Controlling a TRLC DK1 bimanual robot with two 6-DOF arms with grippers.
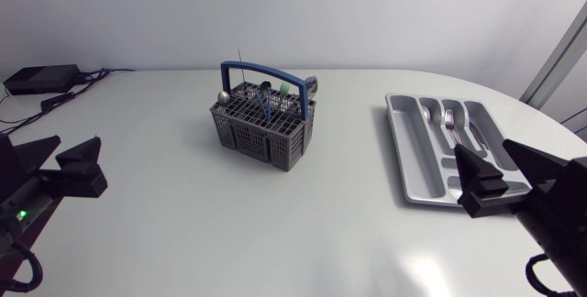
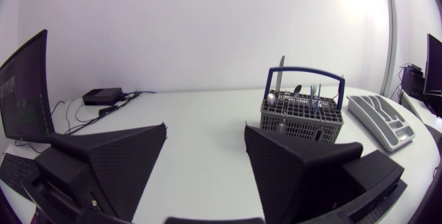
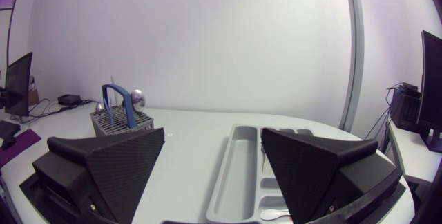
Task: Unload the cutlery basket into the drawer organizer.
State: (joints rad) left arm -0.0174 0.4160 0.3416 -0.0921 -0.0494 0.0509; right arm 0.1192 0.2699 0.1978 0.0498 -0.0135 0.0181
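A grey cutlery basket [image 1: 266,121] with a blue handle stands mid-table, holding several utensils, a spoon [image 1: 223,98] among them. The grey drawer organizer [image 1: 402,146] lies at the right with forks [image 1: 451,123] in one compartment. My left gripper [image 1: 60,164] is open near the left edge, well short of the basket [image 2: 300,117], which stands ahead of my left gripper [image 2: 207,162]. My right gripper [image 1: 509,173] is open over the organizer's near end; in the right wrist view my right gripper [image 3: 214,169] has the organizer [image 3: 238,175] between and ahead of its fingers, untouched, with the basket [image 3: 121,120] farther off.
A black box [image 1: 41,79] with cables sits at the table's back left corner. Bare white tabletop lies between basket and organizer and in front of the basket.
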